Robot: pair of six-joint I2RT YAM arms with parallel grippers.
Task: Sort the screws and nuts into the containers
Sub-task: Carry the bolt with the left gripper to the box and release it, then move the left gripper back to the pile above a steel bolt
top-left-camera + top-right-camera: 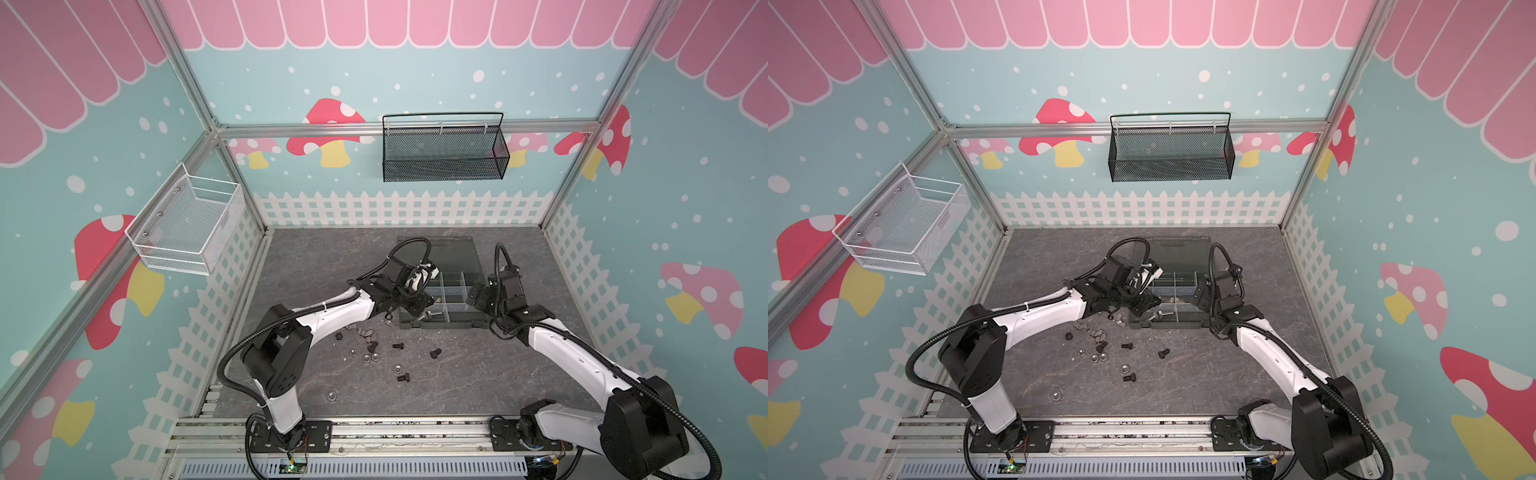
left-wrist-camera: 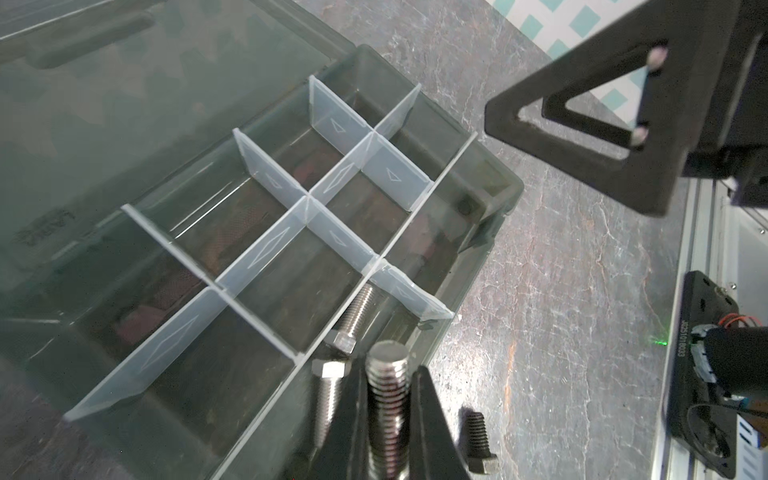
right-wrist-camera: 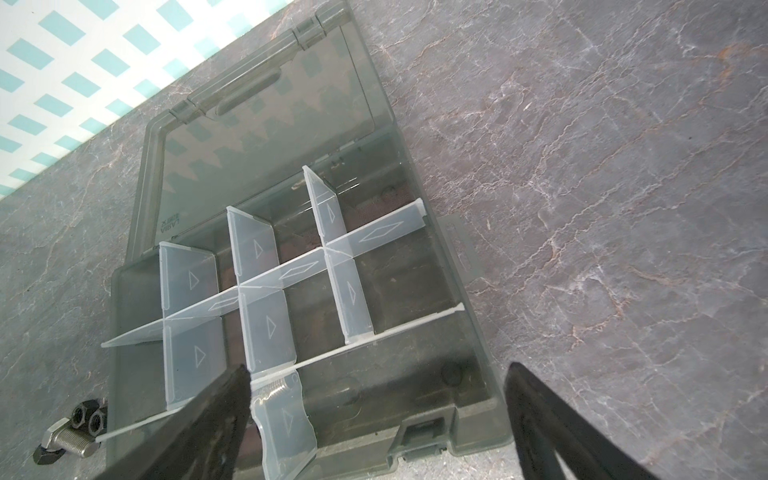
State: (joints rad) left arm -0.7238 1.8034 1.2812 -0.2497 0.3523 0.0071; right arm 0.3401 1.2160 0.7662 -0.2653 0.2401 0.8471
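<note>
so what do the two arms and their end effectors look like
Both the left arm and right arm have glossy white link shells with boxy black joint housings, and black corrugated cable hoses loop alongside them. The left end effector and right end effector are matte black with tapering fingers; the right one's show open triangular cutouts.

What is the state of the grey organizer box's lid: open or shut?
Open. The lid lies folded back behind the compartments, and their clear dividers stand uncovered.
</note>
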